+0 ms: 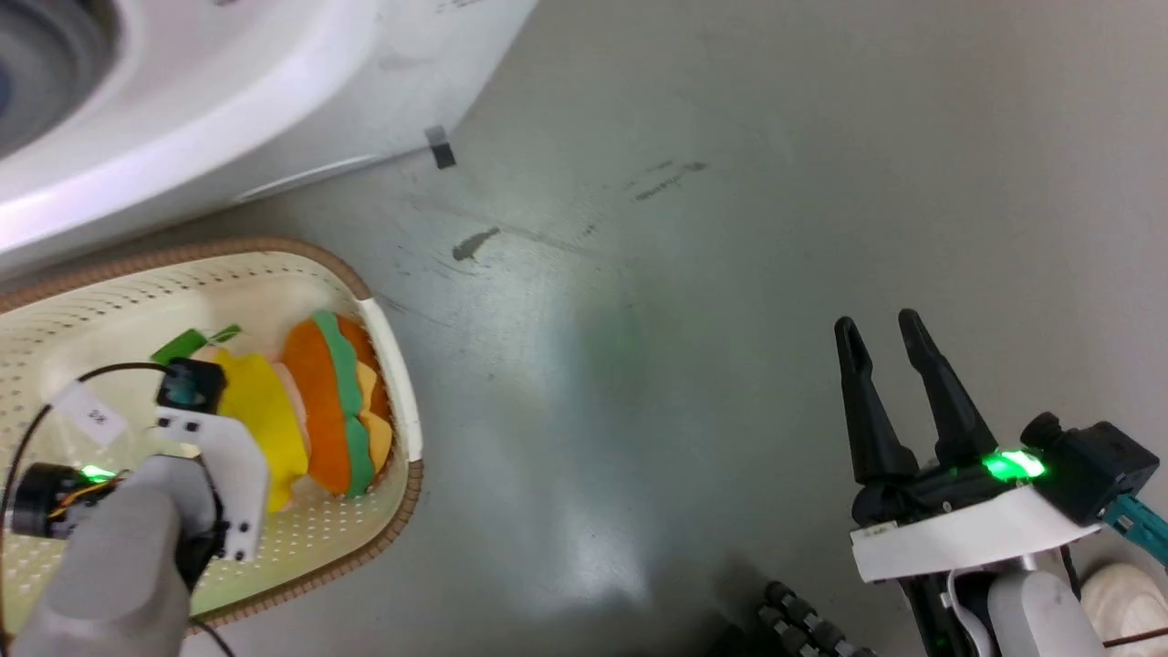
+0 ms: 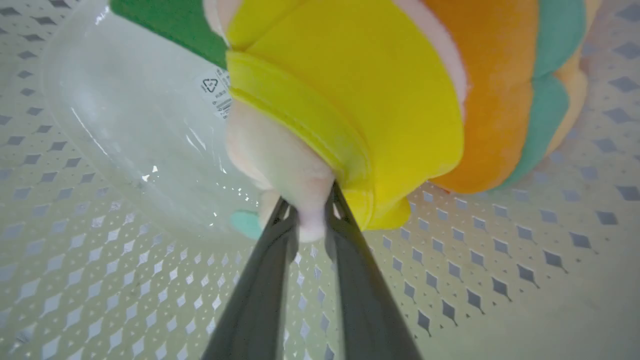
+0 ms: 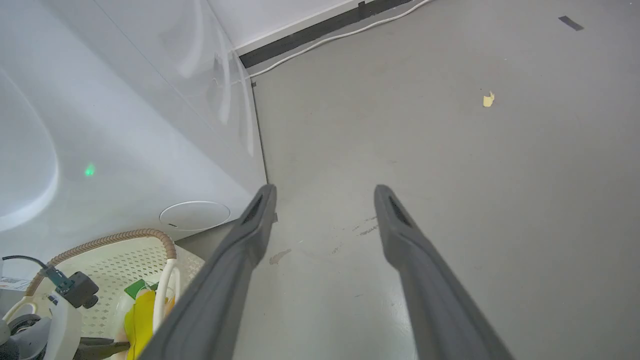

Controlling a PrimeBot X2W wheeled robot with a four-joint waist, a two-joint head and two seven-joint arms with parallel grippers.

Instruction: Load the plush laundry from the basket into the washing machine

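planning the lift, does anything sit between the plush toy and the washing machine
Only the basket: its wall and brown rim rise on the side facing the washing machine. The left gripper pinches the plush toy, so nothing separates those two.

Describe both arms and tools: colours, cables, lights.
Right tool: two tapered dark fingers, black base, white bracket, green light, black camera, teal connector. Left tool: dark fingers; pale grey forearm, white bracket, black cable, green light.
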